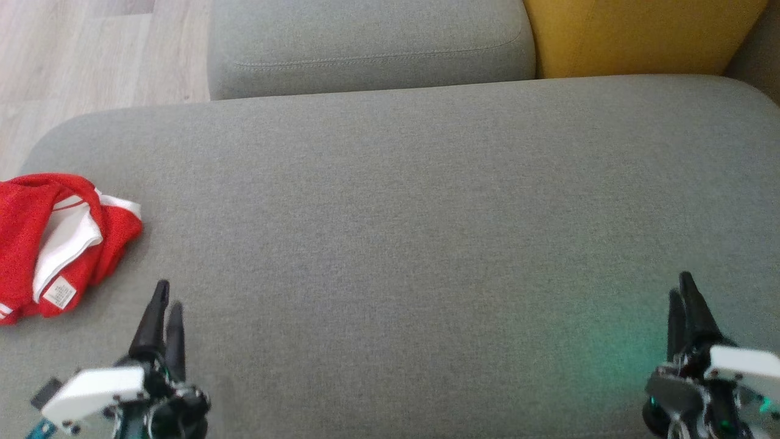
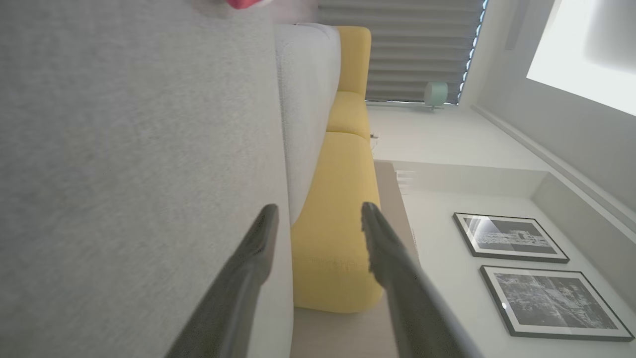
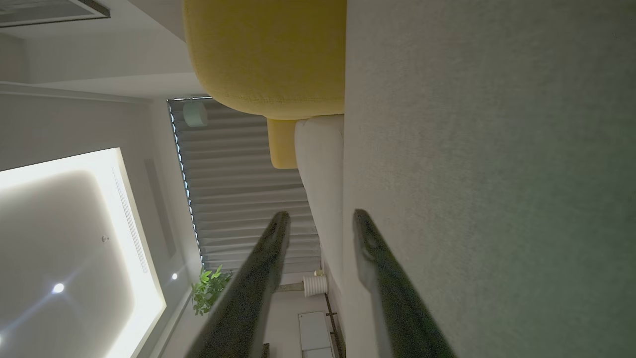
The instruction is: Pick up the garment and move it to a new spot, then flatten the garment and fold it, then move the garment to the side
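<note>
Garment position: the red garment [image 1: 24, 244] lies on the left end of the grey seat cushion [image 1: 414, 244]. Its left part is cut off by the edge of my head view.
Garment condition: bunched in a loose heap, not flat, with white trim showing among the red folds.
Garment long axis: as far as I can see, the heap runs near to far, leaning a little to the right at its far end.
Garment heading: a white tag [image 1: 59, 291] faces up at the near end. I cannot tell which end is the neck.
Left claw: my left gripper [image 1: 169, 296] hovers over the cushion just near and right of the garment, apart from it. Fingers spread, released, grasping nothing.
Right claw: my right gripper [image 1: 679, 284] is at the near right, well apart from the garment. Fingers parted, released, grasping nothing.
Surroundings: a grey back cushion [image 1: 365, 42] and a yellow cushion [image 1: 634, 36] lie on the far side. Pale wood floor [image 1: 73, 61] shows at the far left.
</note>
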Robot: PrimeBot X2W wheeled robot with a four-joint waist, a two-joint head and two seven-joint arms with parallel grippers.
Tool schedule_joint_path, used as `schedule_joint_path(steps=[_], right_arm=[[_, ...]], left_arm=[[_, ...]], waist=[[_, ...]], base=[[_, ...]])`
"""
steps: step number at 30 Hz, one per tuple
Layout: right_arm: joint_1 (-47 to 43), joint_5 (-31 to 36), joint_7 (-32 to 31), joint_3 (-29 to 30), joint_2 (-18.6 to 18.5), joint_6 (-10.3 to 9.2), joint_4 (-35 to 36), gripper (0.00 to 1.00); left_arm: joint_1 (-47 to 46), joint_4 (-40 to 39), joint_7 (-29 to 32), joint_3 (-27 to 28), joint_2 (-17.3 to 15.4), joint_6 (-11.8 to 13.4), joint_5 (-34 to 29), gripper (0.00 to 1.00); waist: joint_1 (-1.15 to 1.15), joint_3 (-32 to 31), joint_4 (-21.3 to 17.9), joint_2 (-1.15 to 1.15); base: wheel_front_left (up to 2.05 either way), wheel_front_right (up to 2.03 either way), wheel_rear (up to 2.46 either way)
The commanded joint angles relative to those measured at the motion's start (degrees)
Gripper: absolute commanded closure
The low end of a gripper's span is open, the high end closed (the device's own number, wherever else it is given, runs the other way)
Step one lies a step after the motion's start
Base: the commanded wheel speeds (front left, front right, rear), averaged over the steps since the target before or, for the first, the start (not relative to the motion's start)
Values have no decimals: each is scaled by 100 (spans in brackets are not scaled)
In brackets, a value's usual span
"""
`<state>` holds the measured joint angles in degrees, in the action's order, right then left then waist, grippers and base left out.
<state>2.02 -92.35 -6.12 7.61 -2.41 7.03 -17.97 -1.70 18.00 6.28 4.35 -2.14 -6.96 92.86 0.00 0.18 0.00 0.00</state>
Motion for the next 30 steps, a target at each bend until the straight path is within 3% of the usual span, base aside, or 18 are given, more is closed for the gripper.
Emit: schedule_joint_path(steps=[1,20,30], right_arm=[[106,18,18,-18,-14,2,162,0],[126,405,326,-250,-133,9,425,0],[169,1394,513,-307,-225,12,630,0]], left_arm=[[-126,-157,-31,-25,-22,-8,-15,0],[-258,-380,-353,-262,-58,-14,-508,0],[-302,-770,-523,-324,-39,-18,-1383,0]], waist=[[0,1,0,0],[0,-3,5,0],[0,-13,2,0]], base=[[0,0,0],[0,0,0],[0,0,0]])
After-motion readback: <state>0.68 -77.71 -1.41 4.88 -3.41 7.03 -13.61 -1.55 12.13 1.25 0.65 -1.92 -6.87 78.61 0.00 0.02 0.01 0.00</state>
